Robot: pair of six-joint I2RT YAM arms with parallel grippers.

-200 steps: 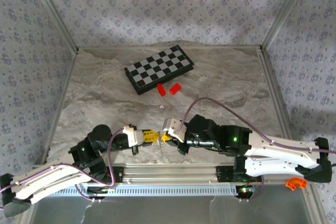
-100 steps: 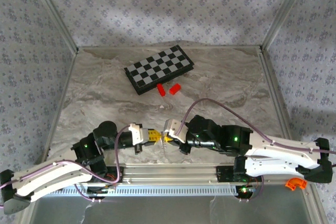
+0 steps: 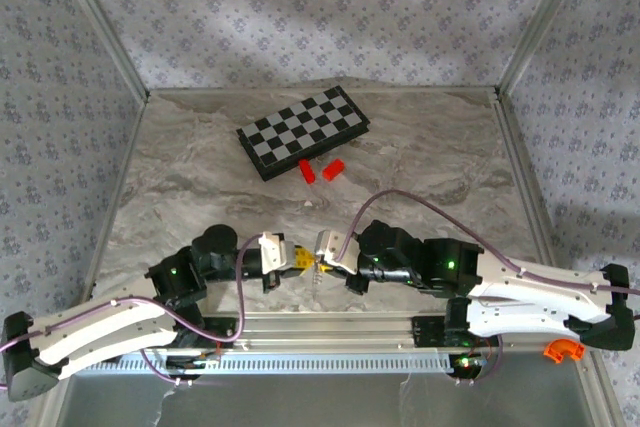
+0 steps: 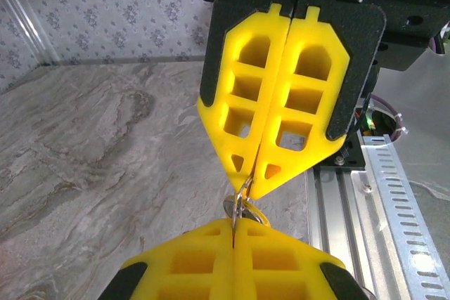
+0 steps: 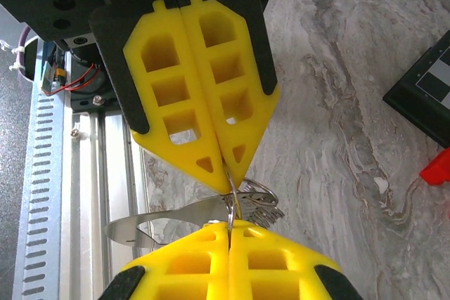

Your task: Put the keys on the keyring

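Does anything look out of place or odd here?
Nothing spilled or broken. The chessboard sits askew, two red blocks loose beside its near edge. The left fingers and right fingers, shut tip to tip, pinch a ring with a key dangling.

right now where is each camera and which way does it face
Top external: above and behind the bases, looking down on the grey marble-patterned table; both arms show, left gripper meeting right gripper.
Left wrist: on the left arm, facing the right gripper; own yellow fingers at bottom.
Right wrist: on the right arm, facing the left gripper; own yellow fingers at bottom.
Shared: both wrist views show the thin silvery wire keyring pinched between the shut grippers.
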